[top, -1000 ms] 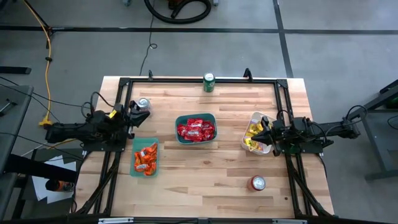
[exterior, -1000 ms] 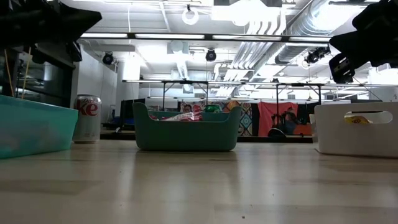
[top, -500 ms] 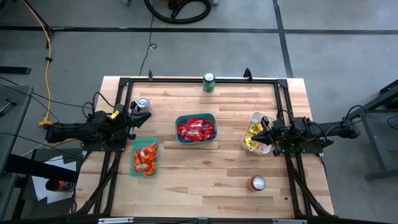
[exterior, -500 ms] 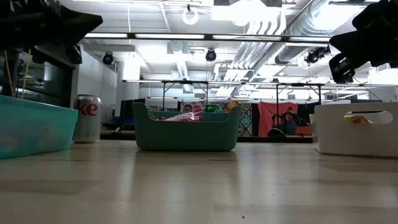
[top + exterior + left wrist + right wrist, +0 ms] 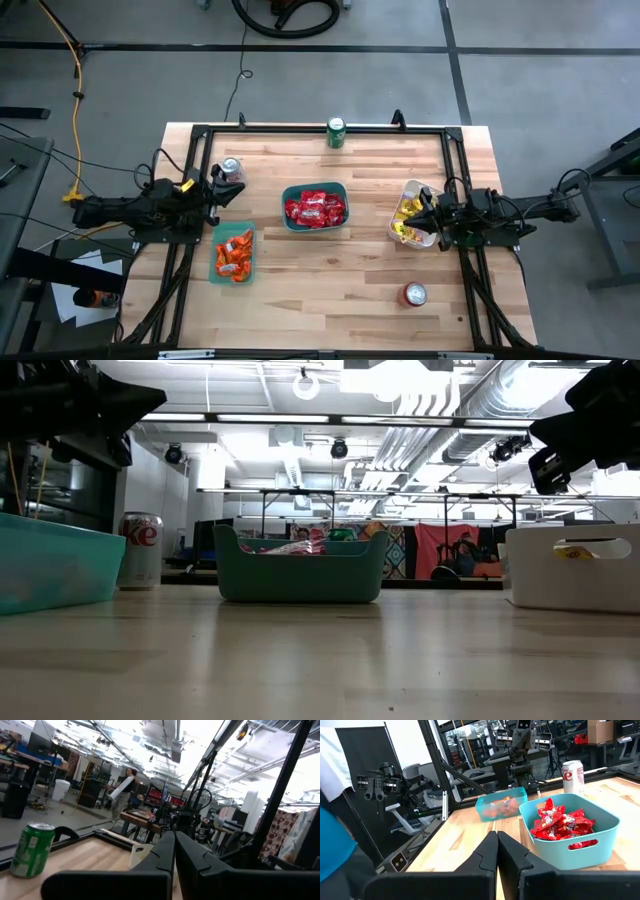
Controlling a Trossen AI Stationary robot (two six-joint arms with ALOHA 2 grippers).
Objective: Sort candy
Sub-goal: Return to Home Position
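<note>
So, we're looking at the small shiny wrapped candy (image 5: 320,210) all split up by colour. The red packets (image 5: 305,207) are heaped in the dark green plastic bin (image 5: 315,186) in the middle of the pale wooden table (image 5: 330,275). The orange packets (image 5: 234,253) sit in the turquoise plastic bin (image 5: 215,255) over on the left. The yellow packets (image 5: 406,215) are in the white plastic bin (image 5: 412,184) on the right.

The left gripper (image 5: 225,188) hangs by the table's left edge, just beside the silver-and-red drink can (image 5: 231,168). In its wrist view we see its two dark fingers (image 5: 165,852) pressed flat together. The right gripper (image 5: 424,213) sits over the white plastic bin, pointing toward the middle of the table. Its fingers (image 5: 489,851) are also closed tight against each other.

A green drink can (image 5: 336,132) stands at the far edge. A red drink can (image 5: 414,294) stands near the front right, well apart from the bins.
</note>
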